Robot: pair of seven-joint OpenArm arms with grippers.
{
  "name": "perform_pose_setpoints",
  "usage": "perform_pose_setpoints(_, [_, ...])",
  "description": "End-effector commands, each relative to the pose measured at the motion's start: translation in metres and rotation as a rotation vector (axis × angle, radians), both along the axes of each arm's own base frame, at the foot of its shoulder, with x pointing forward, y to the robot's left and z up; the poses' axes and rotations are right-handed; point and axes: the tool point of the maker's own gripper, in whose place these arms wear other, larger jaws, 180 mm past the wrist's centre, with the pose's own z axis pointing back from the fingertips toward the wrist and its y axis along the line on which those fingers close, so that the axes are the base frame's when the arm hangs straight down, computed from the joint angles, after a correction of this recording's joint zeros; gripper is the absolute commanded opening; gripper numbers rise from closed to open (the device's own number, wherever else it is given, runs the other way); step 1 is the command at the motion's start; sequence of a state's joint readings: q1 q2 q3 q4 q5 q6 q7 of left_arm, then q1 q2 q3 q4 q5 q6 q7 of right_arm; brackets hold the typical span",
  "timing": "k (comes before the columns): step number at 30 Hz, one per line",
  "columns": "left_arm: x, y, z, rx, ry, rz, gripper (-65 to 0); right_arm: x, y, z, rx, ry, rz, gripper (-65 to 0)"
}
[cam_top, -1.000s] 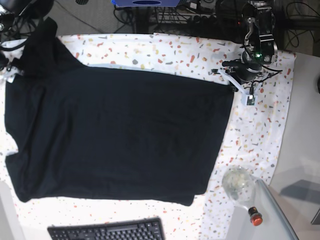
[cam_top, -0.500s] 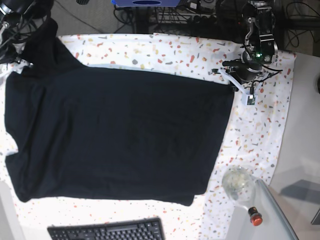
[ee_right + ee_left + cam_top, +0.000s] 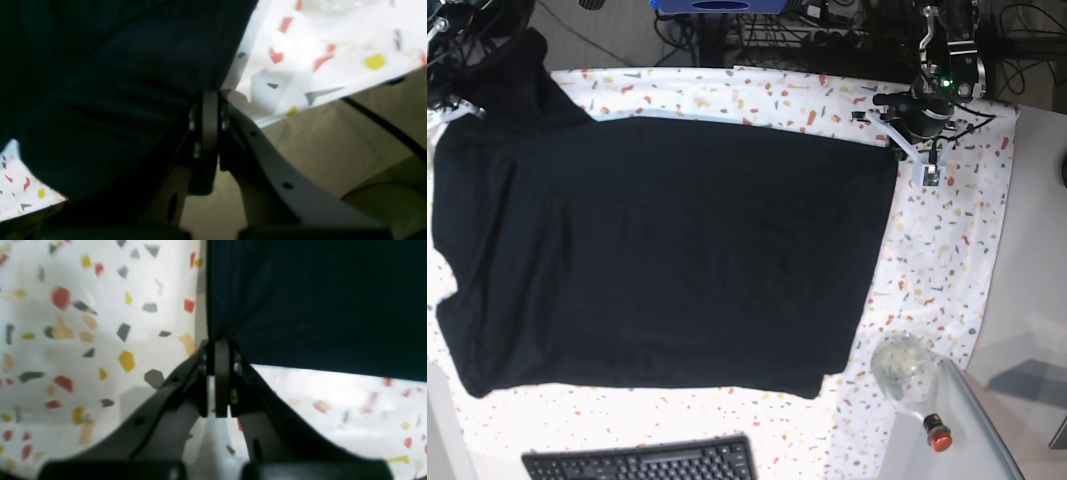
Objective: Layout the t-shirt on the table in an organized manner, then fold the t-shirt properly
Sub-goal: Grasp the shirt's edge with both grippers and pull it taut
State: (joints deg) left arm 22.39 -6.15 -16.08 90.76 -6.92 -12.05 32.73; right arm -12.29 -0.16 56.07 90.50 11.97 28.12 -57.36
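Both jaws clamped on t-shirt (image 3: 667, 260) corners, black fabric spread flat over table (image 3: 947, 250)

At the base view's upper right stands the black jointed left arm (image 3: 945, 60), a green light glowing on it; thin black cables trail beside it. In both wrist views, dark grey plastic fingers (image 3: 186, 386) curve toward flat black pads (image 3: 209, 116); small round screw holes dot them.

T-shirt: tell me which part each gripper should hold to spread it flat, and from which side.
Grip the t-shirt at its two far-edge corners, coming in from off the cloth. The left gripper is already shut on the hem corner, and the right gripper on the sleeve-side edge. Corner grips look best for pulling the fabric taut over the table.
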Motion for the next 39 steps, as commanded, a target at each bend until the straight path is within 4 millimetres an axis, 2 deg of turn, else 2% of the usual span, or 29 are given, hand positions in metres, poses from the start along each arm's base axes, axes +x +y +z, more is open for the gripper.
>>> perform_pose_setpoints(1, [0.008, 0.008, 0.015, 0.029, -0.054, 0.018, -65.0, 0.002, -0.012, 0.013, -0.048, -0.01, 0.01, -65.0])
perform_pose_setpoints(6, [0.014, 0.011, 0.038, 0.059, -0.112, 0.04, -65.0, -0.003, -0.013, 0.019, -0.056, 0.013, 0.01, -65.0])
perform_pose_setpoints(7, [0.014, 0.011, 0.039, 0.059, -0.112, 0.037, -65.0, -0.004, -0.015, 0.025, -0.071, 0.019, 0.013, -65.0])
perform_pose_setpoints(12, [0.011, 0.012, 0.035, 0.059, -0.1, 0.041, -65.0, -0.007, -0.001, 0.031, -0.073, 0.017, 0.027, -65.0])
perform_pose_setpoints(16, [0.004, 0.011, 0.041, 0.068, -0.076, 0.03, -65.0, -0.011, 0.007, 0.041, -0.097, 0.023, 0.058, -65.0])
perform_pose_setpoints(20, [-0.003, 0.014, 0.051, 0.086, -0.045, 0.035, -65.0, -0.011, 0.006, 0.053, -0.146, -0.011, 0.073, -65.0])
perform_pose_setpoints(22, [-0.007, 0.023, 0.051, 0.097, -0.033, 0.057, -65.0, -0.011, 0.004, 0.049, -0.146, -0.028, 0.062, -65.0])
perform_pose_setpoints(25, [-0.016, 0.027, 0.038, 0.093, 0.01, 0.069, -65.0, -0.021, 0.009, 0.026, -0.083, 0.017, 0.045, -65.0])
perform_pose_setpoints(27, [-0.02, 0.024, 0.04, 0.093, 0.012, 0.063, -65.0, -0.026, 0.012, 0.025, -0.076, 0.034, 0.05, -65.0])
perform_pose_setpoints(30, [-0.038, 0.024, 0.043, 0.104, 0.033, 0.055, -65.0, -0.03, 0.011, 0.034, -0.107, 0.022, 0.06, -65.0])
perform_pose_setpoints(34, [-0.053, 0.029, 0.03, 0.105, 0.085, 0.067, -65.0, -0.019, 0.014, 0.026, -0.093, -0.01, 0.063, -65.0])
perform_pose_setpoints(37, [-0.061, 0.028, 0.037, 0.115, 0.11, 0.06, -65.0, -0.009, 0.02, 0.035, -0.114, -0.028, 0.116, -65.0])
perform_pose_setpoints(39, [-0.063, 0.031, 0.023, 0.104, 0.134, 0.075, -65.0, -0.001, 0.03, 0.025, -0.084, -0.028, 0.15, -65.0])
